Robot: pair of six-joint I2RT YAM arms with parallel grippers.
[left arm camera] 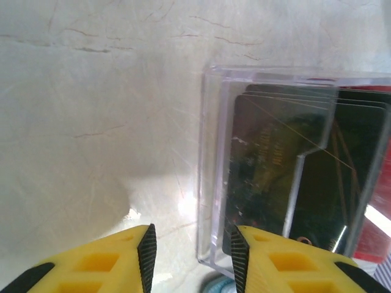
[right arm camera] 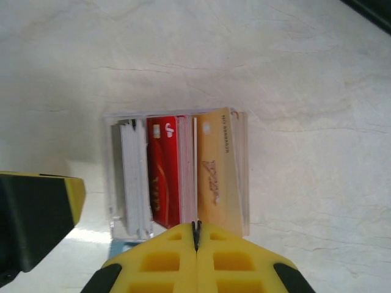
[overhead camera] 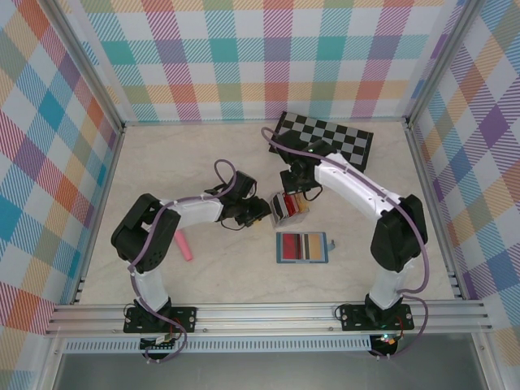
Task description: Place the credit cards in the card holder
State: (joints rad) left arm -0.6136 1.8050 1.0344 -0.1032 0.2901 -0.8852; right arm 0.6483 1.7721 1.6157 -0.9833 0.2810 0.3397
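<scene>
Clear box (left arm camera: 211,152) edge inside narrowly parted left claw (left arm camera: 192,237); right claw (right arm camera: 197,227) closed above credit cards (right arm camera: 165,174).

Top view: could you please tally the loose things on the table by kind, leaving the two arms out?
Chessboard: 1
Pink stick: 1
Clear box of upright cards: 1
Blue wallet: 1
Total: 4

credit cards (right arm camera: 165,177), red, tan and dark, stand upright in a clear box (left arm camera: 209,171); the teal-blue card holder (overhead camera: 279,249) lies flat at their six o'clock.
</scene>
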